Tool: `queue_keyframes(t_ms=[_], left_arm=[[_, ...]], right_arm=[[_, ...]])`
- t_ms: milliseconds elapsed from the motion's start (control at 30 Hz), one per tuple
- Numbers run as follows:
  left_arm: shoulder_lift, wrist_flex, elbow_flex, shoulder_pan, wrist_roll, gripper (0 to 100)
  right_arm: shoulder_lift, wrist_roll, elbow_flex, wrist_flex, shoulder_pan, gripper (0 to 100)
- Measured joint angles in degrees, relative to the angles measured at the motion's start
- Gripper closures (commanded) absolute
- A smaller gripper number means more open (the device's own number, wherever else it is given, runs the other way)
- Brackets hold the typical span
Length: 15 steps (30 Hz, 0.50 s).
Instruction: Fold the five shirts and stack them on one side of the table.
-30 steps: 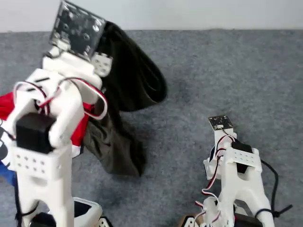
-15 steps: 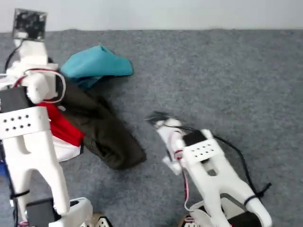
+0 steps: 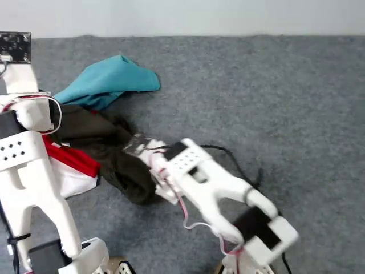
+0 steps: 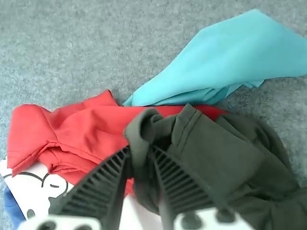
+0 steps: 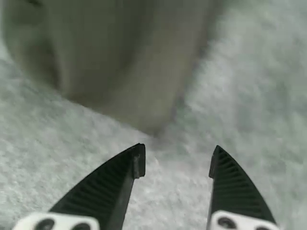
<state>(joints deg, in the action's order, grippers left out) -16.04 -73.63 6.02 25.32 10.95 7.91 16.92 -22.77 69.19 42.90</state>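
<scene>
We saw the left gripper [image 4: 140, 152] clamped on a fold of the dark shirt [image 4: 216, 158], while the right gripper [image 5: 178, 153] hung spread open just short of its edge.

Soft, even light falls from above on my table [image 3: 296, 85]. Shadows are faint: a thin rim under the dark shirt [image 3: 108, 142], deeper shade in its folds. My left arm [image 3: 28, 171] shines bright.

Matt cloth shirts [image 4: 216, 163] (rough felt table [image 3: 274, 85])
</scene>
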Motion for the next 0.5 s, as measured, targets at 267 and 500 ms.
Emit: queue_keyframes(t_ms=[267, 500], left_arm=[[0.2, 0.0, 3.4, 0.0, 0.0, 99], [0.4, 0.0, 3.4, -0.1, 0.0, 99]], right_arm=[[13.8, 0.0, 19.8, 9.8, 2.5, 79.0], [21.5, 0.0, 28.1, 10.4, 2.7, 90.9]])
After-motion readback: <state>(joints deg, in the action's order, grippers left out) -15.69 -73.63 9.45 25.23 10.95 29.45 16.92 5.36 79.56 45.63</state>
